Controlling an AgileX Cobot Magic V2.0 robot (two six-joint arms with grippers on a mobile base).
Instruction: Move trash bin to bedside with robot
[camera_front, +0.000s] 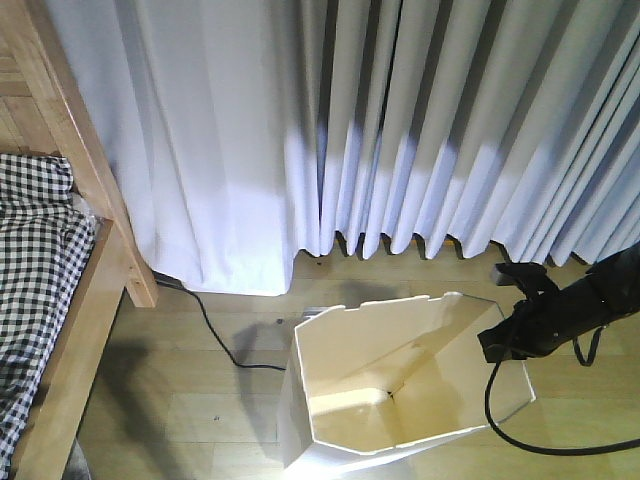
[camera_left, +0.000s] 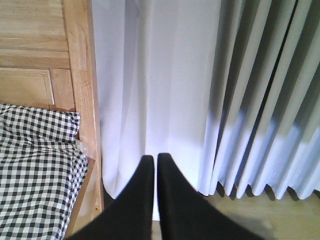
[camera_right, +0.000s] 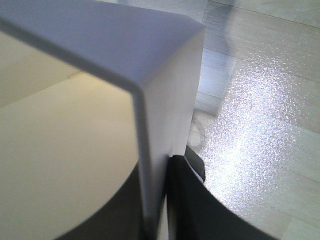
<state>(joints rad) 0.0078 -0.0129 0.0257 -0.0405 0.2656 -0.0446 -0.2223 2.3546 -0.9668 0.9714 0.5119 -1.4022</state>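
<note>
Jaws of right gripper (camera_right: 159, 172) clamped across side wall of trash bin (camera_front: 400, 340); jaws of left gripper (camera_left: 152, 161) closed together, empty. Behind: pale curtain (camera_front: 400, 120). Beside curtain: bed (camera_front: 62, 375), checked bedding (camera_front: 40, 250). Trash bin held tilted above wood floor (camera_front: 220, 415), near bed's post (camera_front: 110, 200), not touching. Black floor cable (camera_front: 215, 335) between.

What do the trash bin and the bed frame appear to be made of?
Trash bin: thin stiff plastic, apparently; matte white outside, cream inside, its wall a slim sheet pinched in the right claw. Bed frame: light wood, with visible grain and panel joints; finish looks smooth, possibly varnished.
</note>
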